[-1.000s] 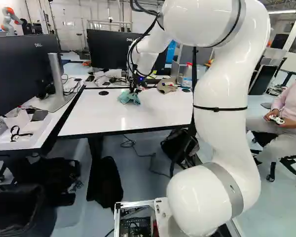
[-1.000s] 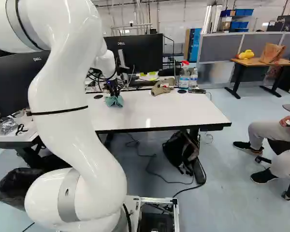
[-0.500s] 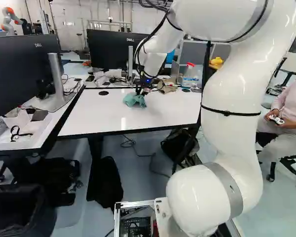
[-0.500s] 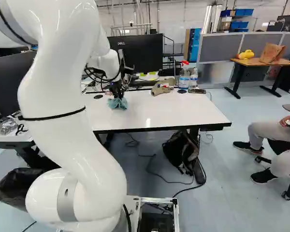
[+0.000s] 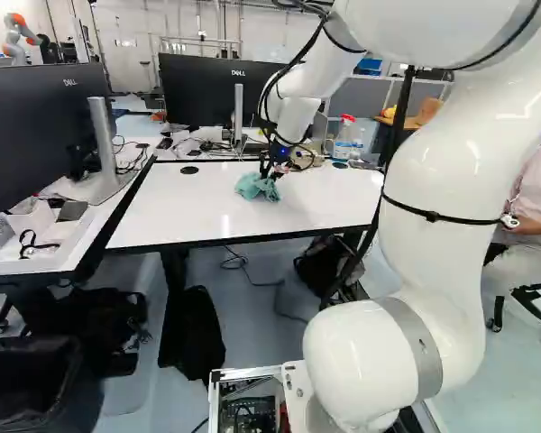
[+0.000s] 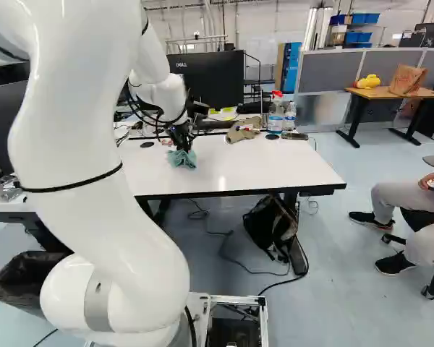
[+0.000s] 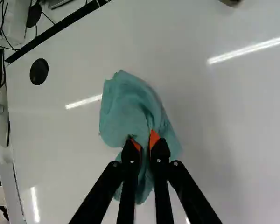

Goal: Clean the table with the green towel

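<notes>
The white, round-jointed robot arm (image 5: 433, 180) reaches over the white rectangular table (image 5: 180, 216), its wrist angled down so that the cloth at its end can meet the surface. The wide black monitor (image 5: 207, 90) stands beyond the far edge, which leaves the top free for wiping. The slouched black backpack (image 6: 270, 228) sits on the floor under the table, out of a wipe's way. The clear spray bottle with a red head (image 6: 275, 116) and the crumpled khaki cloth (image 6: 240, 131) lie along the far edge toward its right corner, probably pushed there to spare the middle.

The black gripper with orange pads (image 7: 144, 142) is nearly closed, its fingers pinching a fold of the soft green towel (image 7: 130, 107). The towel is on the table, left of centre and nearer the far edge; the pinch leaves most of it spread loose, likely to give a broad wiping face. Wiping seems under way; a sweep toward the right edge should keep it flat, though it could bunch. The round black disc (image 7: 38, 71) sits near the far left corner, perhaps covering a cable hole.
</notes>
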